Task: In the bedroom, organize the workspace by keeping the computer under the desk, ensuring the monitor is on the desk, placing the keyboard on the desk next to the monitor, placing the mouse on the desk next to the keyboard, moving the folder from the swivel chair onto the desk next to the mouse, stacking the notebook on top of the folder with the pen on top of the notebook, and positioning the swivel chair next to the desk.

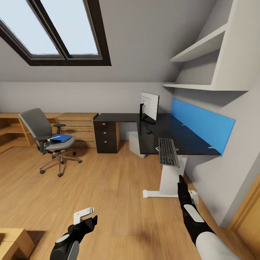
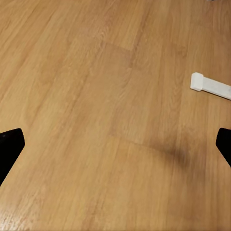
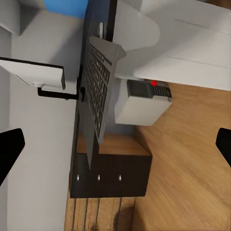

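Both grippers hang empty with jaws apart — the left gripper point(image 1: 86, 213) over bare wood floor point(image 1: 108, 187), the right gripper point(image 1: 180, 179) below the keyboard point(image 1: 168, 151), which overhangs the desk point(image 1: 173, 133) edge. The monitor point(image 1: 149, 105) stands at twelve o'clock of the keyboard; the folder point(image 1: 60, 138) lies on the swivel chair point(image 1: 47, 135) at nine o'clock.

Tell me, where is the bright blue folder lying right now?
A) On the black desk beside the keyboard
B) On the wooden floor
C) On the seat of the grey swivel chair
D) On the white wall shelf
C: in the head view the blue folder lies flat on the seat of the grey swivel chair, which stands well away from the desk, across the wooden floor.
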`<state>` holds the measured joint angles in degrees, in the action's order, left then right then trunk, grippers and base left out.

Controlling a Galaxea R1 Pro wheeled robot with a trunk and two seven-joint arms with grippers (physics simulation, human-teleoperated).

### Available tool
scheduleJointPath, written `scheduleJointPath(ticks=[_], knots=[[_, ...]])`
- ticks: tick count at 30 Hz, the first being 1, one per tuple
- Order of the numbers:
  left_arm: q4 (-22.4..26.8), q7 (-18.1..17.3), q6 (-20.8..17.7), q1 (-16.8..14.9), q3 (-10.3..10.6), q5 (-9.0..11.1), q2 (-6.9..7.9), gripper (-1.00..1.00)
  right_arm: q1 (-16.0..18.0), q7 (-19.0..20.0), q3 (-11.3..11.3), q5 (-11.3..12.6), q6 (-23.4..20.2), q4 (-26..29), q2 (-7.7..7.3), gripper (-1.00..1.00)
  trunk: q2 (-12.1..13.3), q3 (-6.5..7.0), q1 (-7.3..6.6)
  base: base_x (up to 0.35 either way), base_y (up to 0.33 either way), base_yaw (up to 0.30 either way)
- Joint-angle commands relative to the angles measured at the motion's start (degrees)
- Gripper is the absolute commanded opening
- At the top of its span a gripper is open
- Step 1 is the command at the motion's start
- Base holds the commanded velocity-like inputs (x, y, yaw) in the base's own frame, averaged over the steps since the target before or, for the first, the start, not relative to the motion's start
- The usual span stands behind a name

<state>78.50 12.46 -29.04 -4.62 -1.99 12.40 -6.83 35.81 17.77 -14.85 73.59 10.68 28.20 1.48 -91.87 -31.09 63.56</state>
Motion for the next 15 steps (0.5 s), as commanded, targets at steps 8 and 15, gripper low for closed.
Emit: scheduleJointPath(ticks=[8,15], knots=[[-0.2,0.3,-0.3,0.0,-0.1,0.6,0.19,1.00,0.1,0.7,-0.2,-4.5,-0.3,-0.3,0.26,1.00,0.0,-0.06,0.00,0.000,0.000,0.000],[-0.4,0.3,-0.4,0.0,0.0,0.5,0.25,1.00,0.1,0.7,-0.2,-5.0,-0.4,-1.0,0.99,1.00,0.0,-0.06,0.00,0.033,0.000,0.000]])
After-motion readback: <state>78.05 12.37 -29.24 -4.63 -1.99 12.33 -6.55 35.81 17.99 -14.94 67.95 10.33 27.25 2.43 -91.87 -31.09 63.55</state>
